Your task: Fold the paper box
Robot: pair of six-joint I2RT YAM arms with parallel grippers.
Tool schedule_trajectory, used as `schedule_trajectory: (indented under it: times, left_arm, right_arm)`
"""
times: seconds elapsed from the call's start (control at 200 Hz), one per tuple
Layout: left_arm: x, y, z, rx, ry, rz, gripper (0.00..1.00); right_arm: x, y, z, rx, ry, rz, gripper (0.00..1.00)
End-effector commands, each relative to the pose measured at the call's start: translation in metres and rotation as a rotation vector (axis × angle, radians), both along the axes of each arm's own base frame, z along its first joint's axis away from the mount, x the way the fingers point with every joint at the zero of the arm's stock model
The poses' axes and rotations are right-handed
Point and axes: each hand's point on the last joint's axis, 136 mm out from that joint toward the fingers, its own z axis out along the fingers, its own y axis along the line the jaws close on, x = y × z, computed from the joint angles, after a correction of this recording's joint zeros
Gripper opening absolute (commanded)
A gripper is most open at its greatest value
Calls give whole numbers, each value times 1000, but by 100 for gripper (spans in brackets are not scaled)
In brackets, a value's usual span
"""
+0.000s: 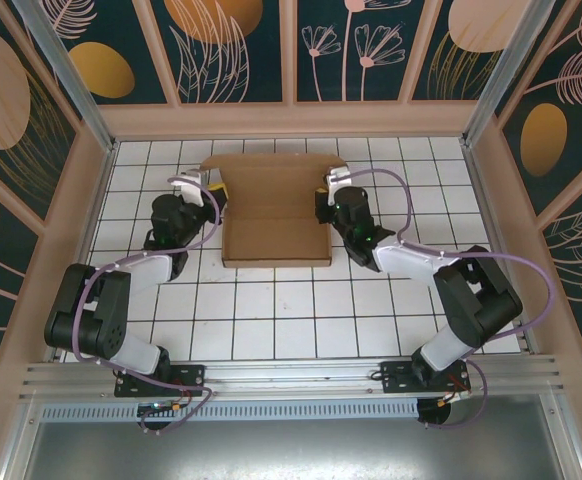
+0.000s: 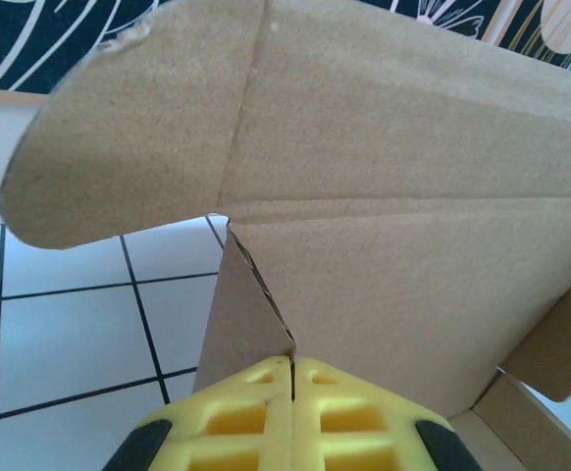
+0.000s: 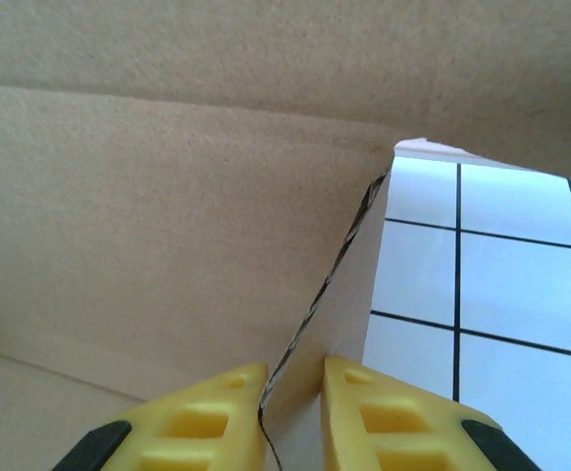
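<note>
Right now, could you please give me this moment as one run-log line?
task: fold paper box | left gripper: shut on its left wall | right gripper: open, its right wall between jaws

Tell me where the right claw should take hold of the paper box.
On the paper box, probably pinch the upright right wall at its free top edge, from above, one finger inside, one outside: it's a thin standing sheet, and the open right claw straddles it.

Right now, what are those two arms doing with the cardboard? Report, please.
Left tool pinched shut on left wall of paper box. Right tool slightly open, astride the right wall. Box part-folded, walls up. Nothing seen blocking.
</note>
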Motion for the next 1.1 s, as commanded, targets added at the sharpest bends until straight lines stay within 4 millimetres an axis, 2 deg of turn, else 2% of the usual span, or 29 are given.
schedule_trajectory:
  times: [0.0,0.355,0.671,1.091]
  left_arm:
    - [-22,-29,12,-69,-27,-122,0]
    - [-45,-16,-8,-105,34,-64,0]
    - [-55,-6,-30,-115,116,-9,0]
    - [-66,11,-56,-126,205,86,0]
  right_arm:
    - [-20,21,11,67,-71,97,20]
    - [-45,8,-9,83,-95,95,18]
    - [-66,3,-27,86,-65,112,16]
    - [-85,0,-46,92,-21,109,16]
